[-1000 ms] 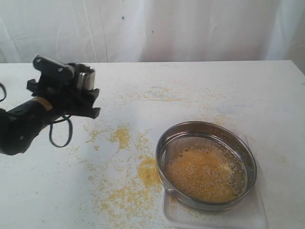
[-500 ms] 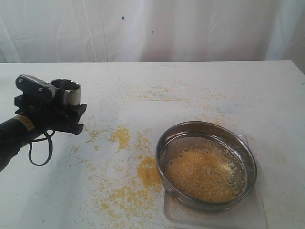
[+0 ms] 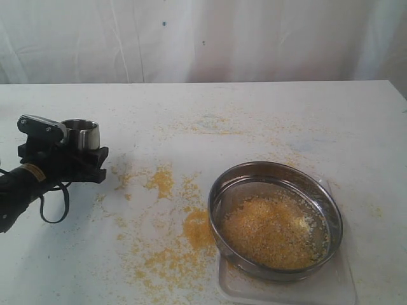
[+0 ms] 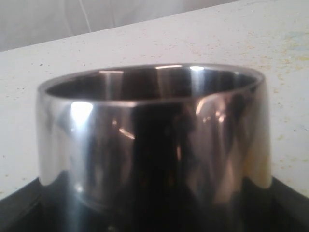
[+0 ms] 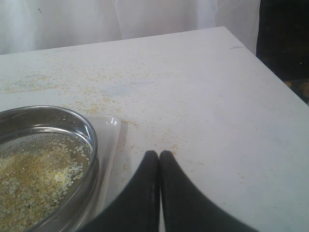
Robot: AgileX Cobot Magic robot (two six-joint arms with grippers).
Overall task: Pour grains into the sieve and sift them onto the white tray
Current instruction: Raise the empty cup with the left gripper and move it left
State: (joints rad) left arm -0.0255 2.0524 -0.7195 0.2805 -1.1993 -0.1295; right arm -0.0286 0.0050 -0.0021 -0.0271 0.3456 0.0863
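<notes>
Left fingers (image 3: 86,164) pinching upright cup (image 3: 81,135) at counter's (image 3: 254,114) left, right fingers (image 5: 145,193) pressed together beside tray (image 3: 286,289), grains (image 3: 270,232) in sieve (image 3: 275,170) on tray

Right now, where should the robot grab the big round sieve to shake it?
Probably the sieve by its upright steel rim, coming down from above on the right side, near the shut right gripper. It looks too wide to span, and grains cover the mesh, so one finger inside the wall and one outside suits it best.
</notes>
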